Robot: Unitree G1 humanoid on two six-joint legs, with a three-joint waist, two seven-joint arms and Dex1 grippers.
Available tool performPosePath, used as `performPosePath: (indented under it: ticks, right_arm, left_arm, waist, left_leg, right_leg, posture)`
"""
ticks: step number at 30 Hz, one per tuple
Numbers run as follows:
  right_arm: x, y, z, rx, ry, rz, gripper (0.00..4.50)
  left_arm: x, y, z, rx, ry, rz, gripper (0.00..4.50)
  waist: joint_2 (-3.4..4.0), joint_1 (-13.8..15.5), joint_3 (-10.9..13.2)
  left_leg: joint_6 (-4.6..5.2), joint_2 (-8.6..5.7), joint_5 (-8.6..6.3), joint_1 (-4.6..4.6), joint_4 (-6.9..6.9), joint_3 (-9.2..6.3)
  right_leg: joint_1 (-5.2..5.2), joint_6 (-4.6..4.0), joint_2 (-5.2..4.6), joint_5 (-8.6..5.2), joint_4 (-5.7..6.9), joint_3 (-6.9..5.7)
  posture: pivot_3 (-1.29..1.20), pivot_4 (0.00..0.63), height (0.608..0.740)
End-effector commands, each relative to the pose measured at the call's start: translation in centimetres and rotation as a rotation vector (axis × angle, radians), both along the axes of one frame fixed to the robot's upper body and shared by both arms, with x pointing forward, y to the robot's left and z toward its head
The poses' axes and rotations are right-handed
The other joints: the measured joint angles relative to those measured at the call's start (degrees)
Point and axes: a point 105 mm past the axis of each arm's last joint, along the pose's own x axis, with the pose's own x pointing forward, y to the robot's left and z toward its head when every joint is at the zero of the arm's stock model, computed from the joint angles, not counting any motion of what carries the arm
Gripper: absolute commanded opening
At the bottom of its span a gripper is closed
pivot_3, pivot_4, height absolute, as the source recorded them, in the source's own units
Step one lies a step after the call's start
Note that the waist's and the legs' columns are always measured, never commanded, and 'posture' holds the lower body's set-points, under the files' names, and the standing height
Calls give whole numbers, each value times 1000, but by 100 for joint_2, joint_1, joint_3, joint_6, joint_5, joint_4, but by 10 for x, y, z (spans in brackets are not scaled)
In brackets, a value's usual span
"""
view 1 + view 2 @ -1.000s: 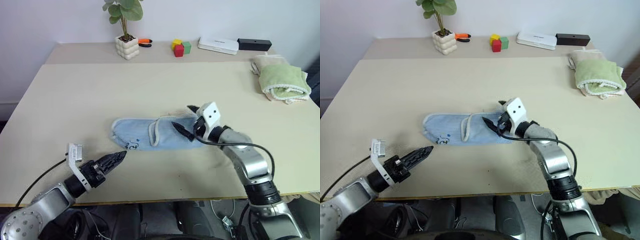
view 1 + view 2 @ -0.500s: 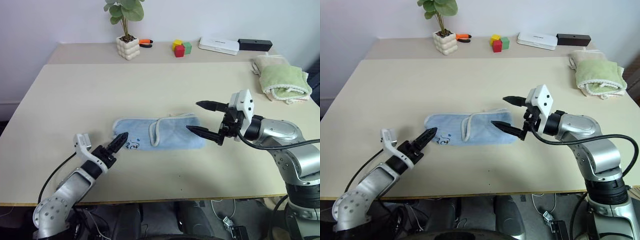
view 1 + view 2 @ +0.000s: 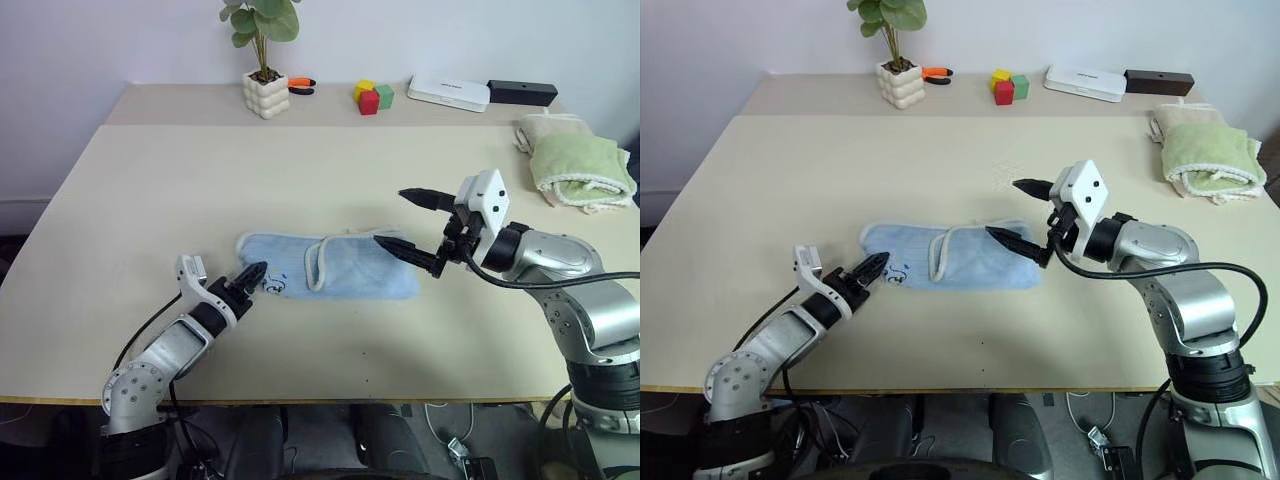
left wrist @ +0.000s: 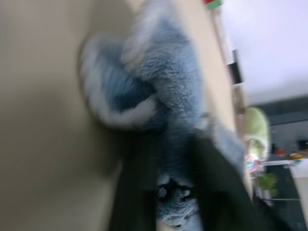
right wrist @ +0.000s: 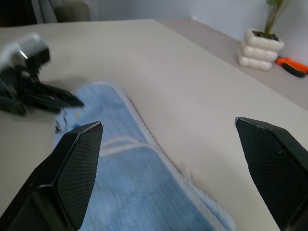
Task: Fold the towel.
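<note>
The light blue towel (image 3: 335, 268) lies folded lengthwise on the middle of the table, its pale edging curled over near the centre. My left gripper (image 3: 252, 272) sits low at the towel's left corner, beside the small dark mark (image 3: 271, 287). In the left wrist view the black fingers (image 4: 214, 187) are shut with blue cloth (image 4: 168, 86) pinched between them. My right gripper (image 3: 390, 216) hovers just above the towel's right end, pointing left, its fingers spread wide and holding nothing. The right wrist view shows the towel (image 5: 139, 178) below and between its fingers (image 5: 72, 168).
A rolled green towel (image 3: 585, 165) lies on a beige one (image 3: 545, 125) at the far right edge. Along the back stand a potted plant (image 3: 265, 92), an orange tool (image 3: 300, 85), coloured blocks (image 3: 370, 97), a white box (image 3: 448, 92) and a black box (image 3: 520, 92).
My left gripper slid forward to the towel's left corner and closed on it. My right gripper lifted off the towel's right part and drew to the right, staying open.
</note>
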Motion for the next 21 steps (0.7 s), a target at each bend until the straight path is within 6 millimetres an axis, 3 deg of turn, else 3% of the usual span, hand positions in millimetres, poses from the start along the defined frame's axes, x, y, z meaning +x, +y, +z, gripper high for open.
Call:
performPosePath:
  ticks: [1, 6, 9, 13, 17, 21]
  right_arm:
    - [-2, -7, 8, -6, -42, -16, 4500]
    - [-7, -25, 8, 5, 0, -32, 4500]
    - [-18, -37, 13, 29, 16, -9, 4500]
    - [-33, -44, 6, -1, 43, 25, 4500]
    - [-33, -40, 3, -7, 31, 30, 4500]
    - [-30, -34, 2, 8, 33, 36, 4500]
  left_arm:
    - [0, 9, 12, -36, -40, 29, 47]
    - [4, 32, 36, -39, -127, 90, 47]
    - [3, 48, 48, -9, -168, 110, 47]
    - [0, 58, 61, 96, -219, 67, 47]
    - [2, 40, 74, 303, -328, -49, 47]
    - [4, 4, 86, 433, -443, -231, 47]
  waist:
    - [-1, -10, 1]
    - [-3, -2, 2]
    - [-3, -1, 2]
    - [-4, -1, 3]
    - [-1, -19, 5]
    - [-5, -7, 7]
  left_leg:
    - [0, 0, 0, 0, 0, 0]
    - [0, 0, 0, -2, 0, 0]
    - [0, 0, 0, -3, 0, 0]
    - [0, 1, 0, -3, -2, 0]
    - [0, 1, 0, -2, -1, 4]
    - [-1, 1, 0, -4, -1, 4]
  right_leg:
    - [0, 0, 0, 0, 0, 0]
    - [-2, 0, 1, 0, 0, 0]
    - [-2, 0, 0, 0, -2, 1]
    - [-2, -1, 0, -1, -3, 0]
    - [-4, -2, 1, -1, -5, 2]
    - [-4, -3, 1, -1, -7, 1]
  posture:
    - [0, 150, 740]
    - [0, 150, 740]
    - [0, 150, 740]
    - [0, 150, 740]
    - [0, 150, 740]
    - [0, 150, 740]
